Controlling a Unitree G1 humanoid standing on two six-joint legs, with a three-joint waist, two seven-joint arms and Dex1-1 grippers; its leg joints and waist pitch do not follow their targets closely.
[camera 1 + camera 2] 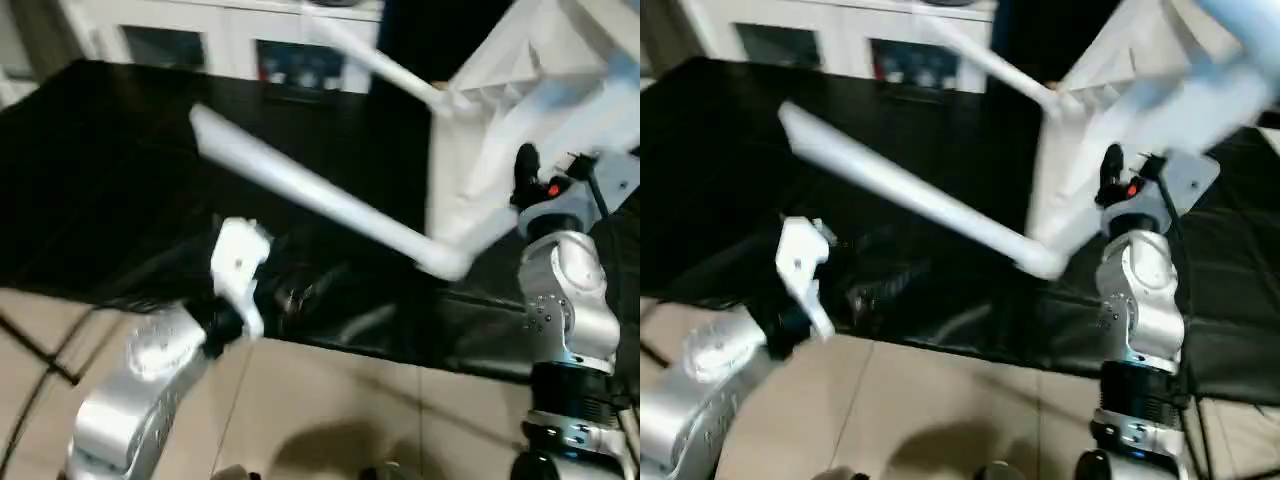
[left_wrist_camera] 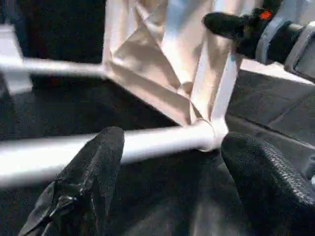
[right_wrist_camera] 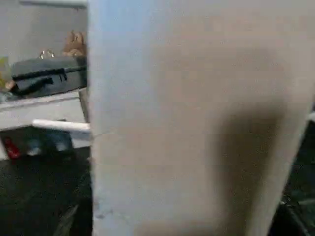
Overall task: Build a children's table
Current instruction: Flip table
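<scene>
A lab-like room: black-draped workbench [image 1: 90, 180], white cabinets [image 1: 230, 40], tiled floor [image 1: 330, 420].

Your left-eye stock, operator: one children's table [image 1: 520, 130], white plastic, tipped up on edge at upper right, ribbed underside facing you. Two legs fitted: the near leg [image 1: 320, 195] runs from the low corner socket up toward the left, the far leg [image 1: 385, 62] runs from the upper corner. One black-covered counter [image 1: 90, 190] beneath. Your right hand [image 1: 527, 172] is against the tabletop's lower part. Your left hand [image 1: 290, 290] is low over the counter's front, below the near leg. White cabinets [image 1: 200, 40] behind.
</scene>
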